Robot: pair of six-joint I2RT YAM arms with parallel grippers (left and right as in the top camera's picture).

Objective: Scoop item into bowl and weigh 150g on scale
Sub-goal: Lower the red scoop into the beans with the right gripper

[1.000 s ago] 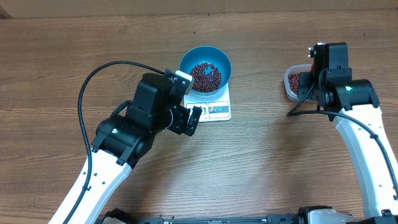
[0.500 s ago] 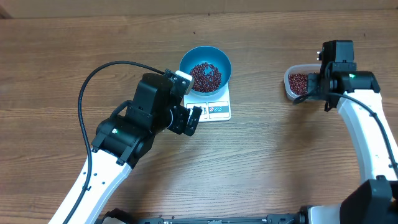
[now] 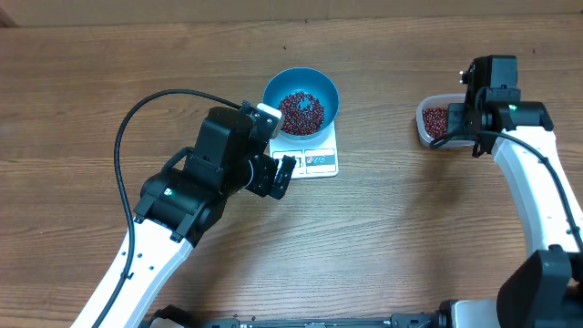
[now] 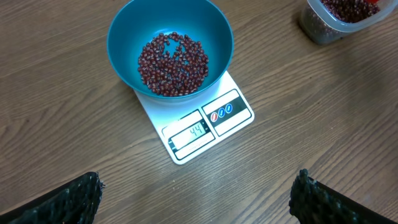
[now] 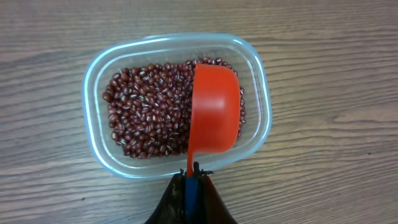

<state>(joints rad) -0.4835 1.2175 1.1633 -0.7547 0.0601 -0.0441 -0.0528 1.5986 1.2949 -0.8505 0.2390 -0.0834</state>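
A bright blue bowl [image 3: 301, 98] [image 4: 170, 46] with dark red beans [image 4: 173, 63] in its bottom stands on the white scale [image 3: 317, 161] [image 4: 200, 127], whose display reads 44. My left gripper [image 4: 198, 193] hangs open just in front of the scale, with only bare wood between its fingers. At the right, my right gripper [image 5: 193, 177] is shut on the blue handle of a red scoop [image 5: 215, 114]. The scoop is turned on its side over a clear tub [image 5: 96, 74] [image 3: 424, 123] full of beans [image 5: 149, 115].
The left arm [image 3: 205, 178] and its black cable [image 3: 137, 114] cover the table left of the scale. The right arm [image 3: 533, 196] runs down the right side. Bare wood lies between the scale and the tub.
The right arm has swung right and slightly down, bringing its gripper over the tub's right part. The left arm, bowl and scale have stayed in place.
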